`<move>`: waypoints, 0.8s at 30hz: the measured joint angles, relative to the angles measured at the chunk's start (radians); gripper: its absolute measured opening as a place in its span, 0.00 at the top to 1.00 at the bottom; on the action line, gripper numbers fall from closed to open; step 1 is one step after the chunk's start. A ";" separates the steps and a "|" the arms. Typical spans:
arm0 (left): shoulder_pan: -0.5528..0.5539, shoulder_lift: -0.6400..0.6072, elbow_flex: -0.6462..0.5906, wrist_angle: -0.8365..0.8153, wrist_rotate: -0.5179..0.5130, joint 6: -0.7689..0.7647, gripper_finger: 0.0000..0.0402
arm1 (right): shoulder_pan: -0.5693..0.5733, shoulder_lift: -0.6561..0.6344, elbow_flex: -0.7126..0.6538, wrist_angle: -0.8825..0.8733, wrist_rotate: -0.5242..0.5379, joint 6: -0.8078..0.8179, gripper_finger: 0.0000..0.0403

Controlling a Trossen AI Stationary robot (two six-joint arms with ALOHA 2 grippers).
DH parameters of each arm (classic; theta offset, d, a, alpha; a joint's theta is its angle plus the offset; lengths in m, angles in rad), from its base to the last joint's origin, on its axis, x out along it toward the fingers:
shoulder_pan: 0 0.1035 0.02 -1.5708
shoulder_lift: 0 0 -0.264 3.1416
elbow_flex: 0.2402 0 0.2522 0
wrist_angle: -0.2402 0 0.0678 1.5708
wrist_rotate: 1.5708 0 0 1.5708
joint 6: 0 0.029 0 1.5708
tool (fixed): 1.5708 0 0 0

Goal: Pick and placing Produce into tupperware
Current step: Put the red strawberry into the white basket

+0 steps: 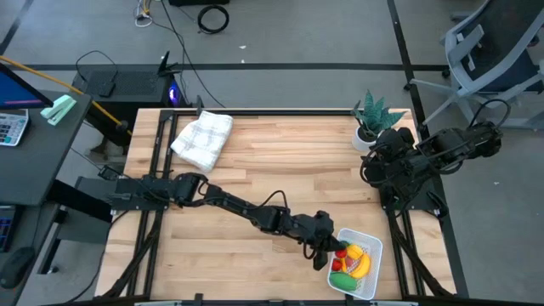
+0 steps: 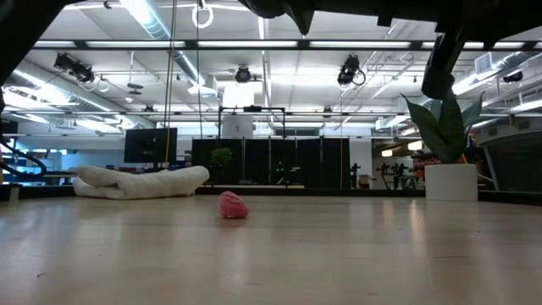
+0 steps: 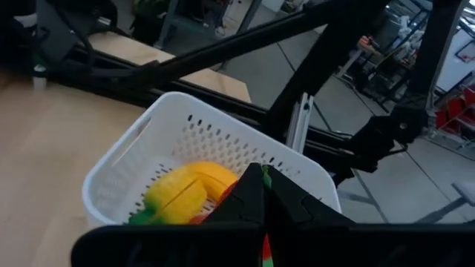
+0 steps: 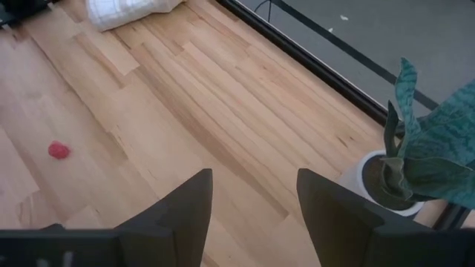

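The white perforated basket (image 1: 371,246) (image 3: 148,130) sits at the table's near right corner. In it lie a yellow banana (image 1: 364,264), a yellow piece (image 3: 185,194), a green oblong piece (image 1: 342,280) and tiny red pieces (image 1: 340,253). My left gripper (image 1: 329,252) (image 3: 260,176) is stretched across the table to the basket's left rim, just above it, fingers shut. A thin red and green sliver (image 3: 265,254) shows between them. Another small red piece (image 2: 233,205) (image 4: 59,150) lies on the bare table. My right gripper (image 4: 252,211) waits open by the right edge. My left gripper is shut over the basket's left rim, slanting down from the table's left. Whether the red and green sliver between its fingers is held or only seen through the gap, I cannot tell.
A white checked cloth (image 1: 202,138) (image 2: 140,180) lies bunched near the far left corner. A green spiky plant in a white pot (image 1: 372,117) (image 2: 450,169) stands at the far right, close to my right arm. Bare wood lies between cloth and basket.
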 joint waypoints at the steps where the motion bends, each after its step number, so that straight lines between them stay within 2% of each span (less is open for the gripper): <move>1: 0.000 0.000 0.000 0.005 -0.001 0.000 1.00 | 0.000 0.000 0.000 0.000 0.000 0.002 0.49; 8: 0.006 0.000 0.001 0.057 -0.035 -0.002 1.00 | 0.000 0.000 0.000 0.000 0.007 0.023 0.49; 12: 0.004 0.012 0.055 0.055 -0.038 0.028 1.00 | 0.000 0.000 0.000 0.000 0.007 0.025 0.49; 15: -0.003 0.072 0.149 0.007 -0.012 0.057 1.00 | 0.000 0.001 0.000 0.000 0.007 0.025 0.49; 22: -0.013 0.255 0.486 -0.232 0.041 0.076 1.00 | 0.000 0.007 0.000 0.001 0.007 0.024 0.49; 24: -0.013 0.248 0.467 -0.186 0.034 0.098 1.00 | 0.000 0.009 0.000 0.000 0.007 0.024 0.49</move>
